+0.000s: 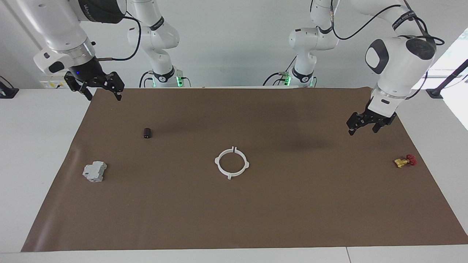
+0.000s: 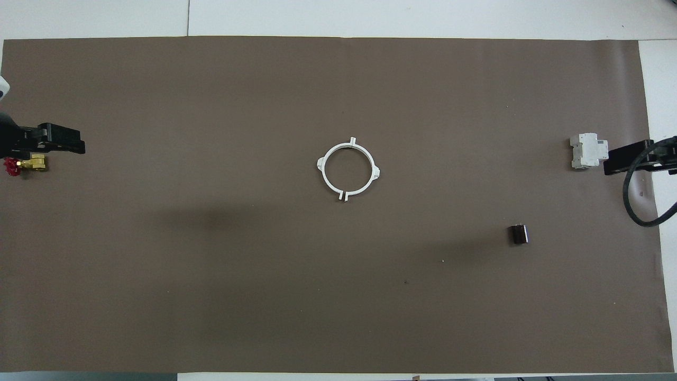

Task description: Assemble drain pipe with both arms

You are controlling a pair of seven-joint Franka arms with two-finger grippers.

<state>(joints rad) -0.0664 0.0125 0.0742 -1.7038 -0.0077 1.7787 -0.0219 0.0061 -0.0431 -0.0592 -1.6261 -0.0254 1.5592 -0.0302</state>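
Note:
The drain pipe's two white half-circle arcs (image 1: pixel 232 163) lie flat in the middle of the brown mat, set together as one ring with their end tabs side by side; it also shows in the overhead view (image 2: pixel 348 169). My left gripper (image 1: pixel 363 129) hangs open and empty over the mat toward the left arm's end, well away from the ring; in the overhead view (image 2: pixel 62 144) it is at the mat's edge. My right gripper (image 1: pixel 104 95) is open and empty, raised over the mat's edge at the right arm's end (image 2: pixel 618 161).
A grey boxy block (image 1: pixel 94 171) (image 2: pixel 587 151) and a small dark cylinder (image 1: pixel 147 132) (image 2: pixel 519 234) lie toward the right arm's end. A small yellow piece with a red knob (image 1: pixel 405 161) (image 2: pixel 24 165) lies toward the left arm's end.

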